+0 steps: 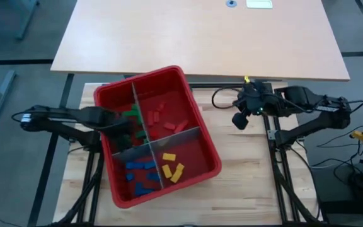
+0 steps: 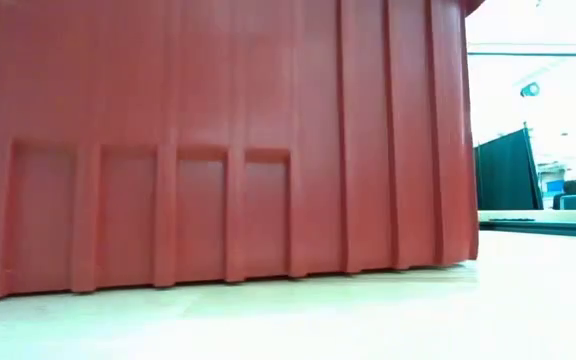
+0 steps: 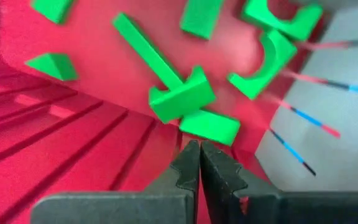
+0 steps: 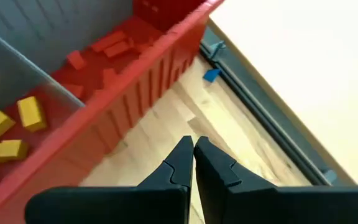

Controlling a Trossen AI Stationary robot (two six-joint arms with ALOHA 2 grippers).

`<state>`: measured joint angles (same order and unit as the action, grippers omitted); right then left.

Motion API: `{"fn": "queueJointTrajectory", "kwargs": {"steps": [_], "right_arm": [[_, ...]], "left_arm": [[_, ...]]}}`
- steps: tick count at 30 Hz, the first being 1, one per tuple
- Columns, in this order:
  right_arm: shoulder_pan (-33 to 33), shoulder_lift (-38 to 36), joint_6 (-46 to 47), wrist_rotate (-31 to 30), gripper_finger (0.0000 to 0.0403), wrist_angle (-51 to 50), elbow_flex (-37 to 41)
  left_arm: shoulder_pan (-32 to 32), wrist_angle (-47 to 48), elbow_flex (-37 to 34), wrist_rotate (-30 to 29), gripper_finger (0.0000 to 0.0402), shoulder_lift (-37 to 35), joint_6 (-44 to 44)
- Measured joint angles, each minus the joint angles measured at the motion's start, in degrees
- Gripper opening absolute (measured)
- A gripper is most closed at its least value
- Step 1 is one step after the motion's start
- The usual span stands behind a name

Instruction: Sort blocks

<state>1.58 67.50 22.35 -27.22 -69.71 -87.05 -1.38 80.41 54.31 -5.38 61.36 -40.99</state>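
The left end effector [image 3: 199, 152] is hanging pinched shut and empty inside the red bin [image 1: 201, 129] over the green blocks [image 3: 182, 96], while the right end effector [image 4: 193, 155] is hovering closed above the bench [image 1: 244, 183] beside it.

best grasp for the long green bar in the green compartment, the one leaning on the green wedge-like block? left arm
Judging by the left wrist view, grip the long green bar across its narrow width at the free upper half, coming from above. Its lower end butts against the chunky green block, leaving little finger room. The left gripper, shut, would have to open first.
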Motion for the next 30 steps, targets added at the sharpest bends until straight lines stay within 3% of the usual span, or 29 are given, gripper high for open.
{"fn": "queueJointTrajectory", "kwargs": {"steps": [9, 19, 25, 30], "right_arm": [[-4.46, 0.0, -2.88, 0.63, 0.0, 1.11, 0.0], [-4.79, 0.0, -6.48, 0.64, 0.0, 2.7, 0.07], [-5.0, 0.09, -6.53, 0.68, 0.0, 2.71, 0.11], [-5.0, 0.09, -6.54, 2.33, 0.0, 2.73, 0.13]], "left_arm": [[0.04, 3.39, -1.98, -4.16, 0.0, -7.52, -8.63], [0.17, 10.58, -2.04, -4.22, 0.0, -5.2, -11.32], [3.25, 8.79, -2.06, -8.71, 0.0, -2.67, -13.69], [8.16, 2.09, -2.04, -9.61, 0.0, -0.61, -9.78]]}}
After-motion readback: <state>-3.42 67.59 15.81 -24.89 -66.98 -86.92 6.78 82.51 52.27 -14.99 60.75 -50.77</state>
